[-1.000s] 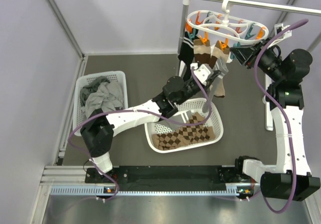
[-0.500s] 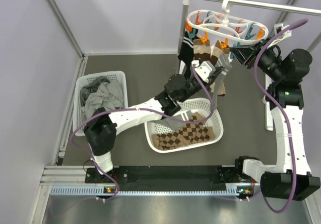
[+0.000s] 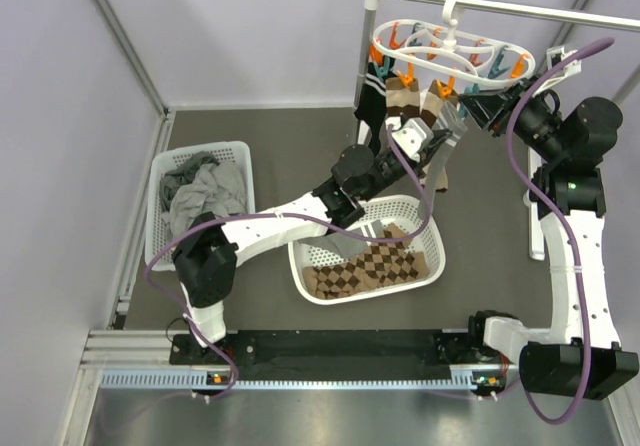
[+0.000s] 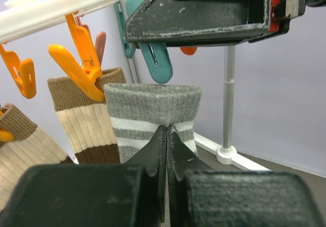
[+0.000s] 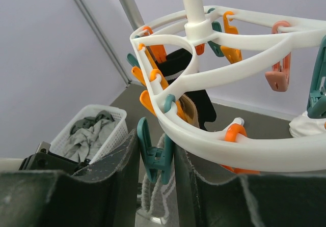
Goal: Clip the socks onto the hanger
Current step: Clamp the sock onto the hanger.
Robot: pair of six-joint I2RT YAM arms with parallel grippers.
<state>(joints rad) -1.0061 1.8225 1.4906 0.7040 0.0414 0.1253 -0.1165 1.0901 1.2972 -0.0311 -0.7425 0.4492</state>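
Watching the left wrist feed, I see the left gripper (image 4: 167, 133) with its two fingers (image 4: 147, 155) pressed flat together, and the cuff of a grey sock (image 4: 153, 102) is pinched between their tips. That cuff has pale stripes and is held up just under the hanger (image 4: 56, 3), right below a teal peg (image 4: 153, 59). Beside it on the left a tan sock (image 4: 84, 122) with dark brown bands hangs from an orange peg (image 4: 76, 69), its cuff touching the grey one. A second tan sock (image 4: 15, 145) shows at the lower left edge.

On the right wrist feed, the right gripper (image 5: 155, 146) has its fingers (image 5: 119, 186) closed in on the same teal peg, one on each side, both inner faces against it. The gap between them is only as wide as the peg. The peg hangs from the outer ring of the hanger, and the grey fabric hangs just beneath it. A black sock (image 5: 198, 92) hangs on the far side of the frame.

From overhead, the hanger is hooked on a rail (image 3: 540, 8) at the back right, and both grippers meet under its near edge. The rest of the grey sock droops over a white basket (image 3: 436, 251) holding a diamond-patterned cloth (image 3: 370, 266). Another basket (image 3: 158, 201) of grey garments (image 3: 200, 191) sits well to the left.
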